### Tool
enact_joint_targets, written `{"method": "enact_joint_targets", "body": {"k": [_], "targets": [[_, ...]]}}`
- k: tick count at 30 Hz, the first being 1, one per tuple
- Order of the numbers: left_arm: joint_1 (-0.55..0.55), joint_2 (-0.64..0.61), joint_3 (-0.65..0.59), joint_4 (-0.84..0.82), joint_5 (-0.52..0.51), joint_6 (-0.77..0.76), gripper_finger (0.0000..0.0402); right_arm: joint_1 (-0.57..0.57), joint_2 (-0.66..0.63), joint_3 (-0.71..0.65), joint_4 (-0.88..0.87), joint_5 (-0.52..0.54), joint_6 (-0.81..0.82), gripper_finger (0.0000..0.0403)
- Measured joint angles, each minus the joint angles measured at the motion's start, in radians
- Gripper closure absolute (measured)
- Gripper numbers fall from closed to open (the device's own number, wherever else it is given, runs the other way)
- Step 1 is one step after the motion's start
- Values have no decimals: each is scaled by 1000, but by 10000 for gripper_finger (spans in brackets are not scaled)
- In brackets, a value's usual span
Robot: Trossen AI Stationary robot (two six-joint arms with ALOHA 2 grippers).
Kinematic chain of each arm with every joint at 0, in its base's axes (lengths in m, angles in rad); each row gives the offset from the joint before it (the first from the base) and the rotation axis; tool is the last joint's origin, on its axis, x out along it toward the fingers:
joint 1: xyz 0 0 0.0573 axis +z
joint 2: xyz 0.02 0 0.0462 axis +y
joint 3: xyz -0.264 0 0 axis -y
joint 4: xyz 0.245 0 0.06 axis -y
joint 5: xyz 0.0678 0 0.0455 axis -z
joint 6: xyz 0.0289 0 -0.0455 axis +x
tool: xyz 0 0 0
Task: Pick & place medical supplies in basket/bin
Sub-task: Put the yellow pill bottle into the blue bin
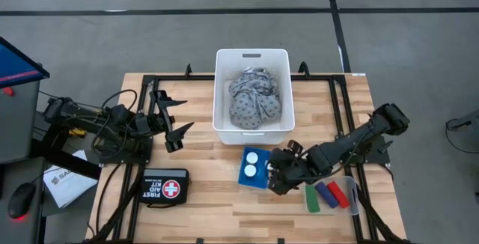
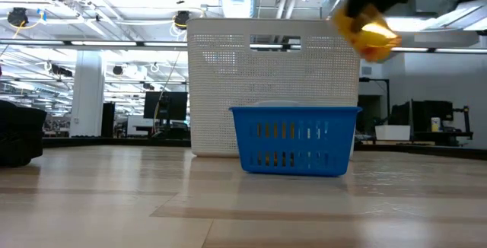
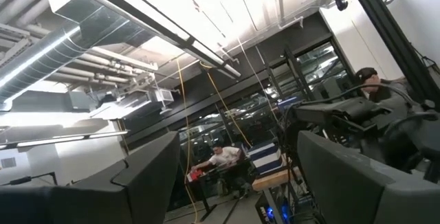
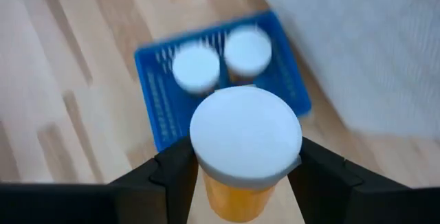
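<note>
Right wrist view: hand [image 4: 245, 176] around pill bottle [image 4: 245, 148].

Blue basket [image 1: 251, 171]; white bin [image 1: 253, 94], grey patterned cloth [image 1: 254, 100]; orange bottle [image 4: 242, 189], white cap; green [image 1: 311, 197], blue, red sticks

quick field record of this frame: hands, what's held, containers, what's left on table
right hand: shut on pill bottle, just short of the blue basket
left hand: open, empty, beside the white bin
blue basket: two white-capped bottles inside
white bin: grey patterned cloth inside
still on table: green, blue and red sticks in a clear tray; first aid kit
</note>
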Motion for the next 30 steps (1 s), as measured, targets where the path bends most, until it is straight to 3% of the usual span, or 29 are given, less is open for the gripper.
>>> {"method": "enact_joint_targets", "body": {"k": [4,8,21,30], "targets": [[0,0,0,0,0,0,116,0,1,-32,82,105,-18,207],[0,0,0,0,0,0,116,-3,1,-92,166,139,-18,207],[0,0,0,0,0,0,116,-34,1,-235,386,137,-53,205],[0,0,0,0,0,0,116,-46,1,-237,450,142,-79,204]]}}
